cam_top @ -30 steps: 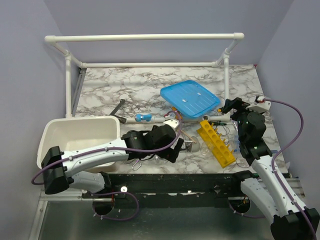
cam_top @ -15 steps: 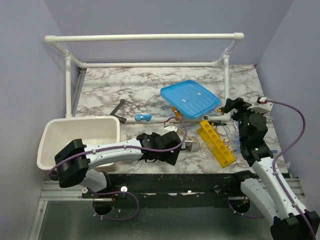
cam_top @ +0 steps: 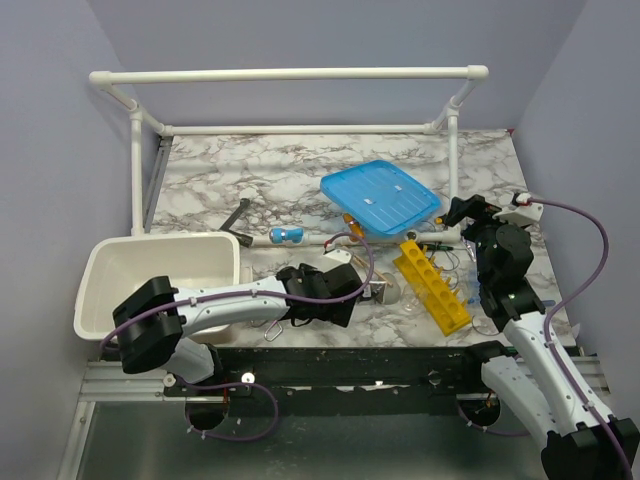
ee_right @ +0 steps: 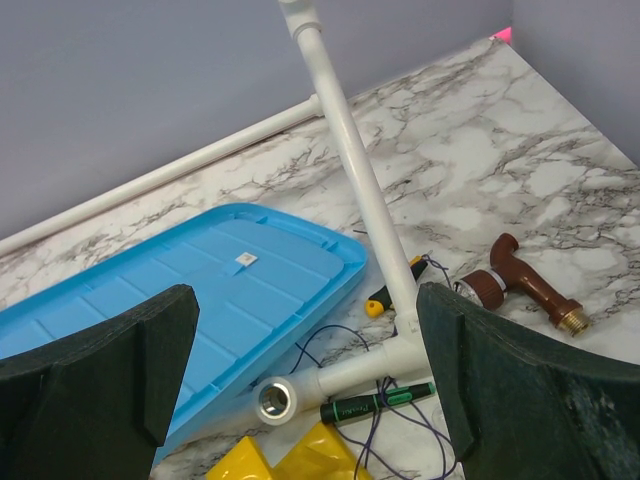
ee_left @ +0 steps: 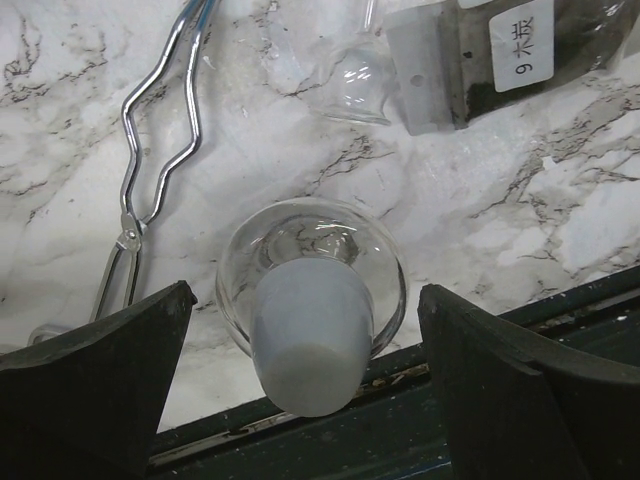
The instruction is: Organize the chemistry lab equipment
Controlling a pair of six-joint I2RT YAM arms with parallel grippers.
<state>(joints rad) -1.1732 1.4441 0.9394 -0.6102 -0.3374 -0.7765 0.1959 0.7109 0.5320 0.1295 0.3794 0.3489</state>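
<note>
The left gripper hangs wide-jawed over the flask, with bare marble on either side of the glass. Tongs crowd in at ten o'clock, a small beaker and a labelled bag at one, the table edge at six. The right gripper has its jaws spread. The white pipe post stands dead ahead, the blue lid sits at nine, and there's open marble at two around a brown-handled tool.

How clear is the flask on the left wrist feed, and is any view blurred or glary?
Left wrist: flask sharp, faint reflections on its bulb, tongs crisp; end effector fingers dark, featureless. Right wrist: lid and pipe in focus, no glare. Top: even light, soft shadows, no blur.
</note>
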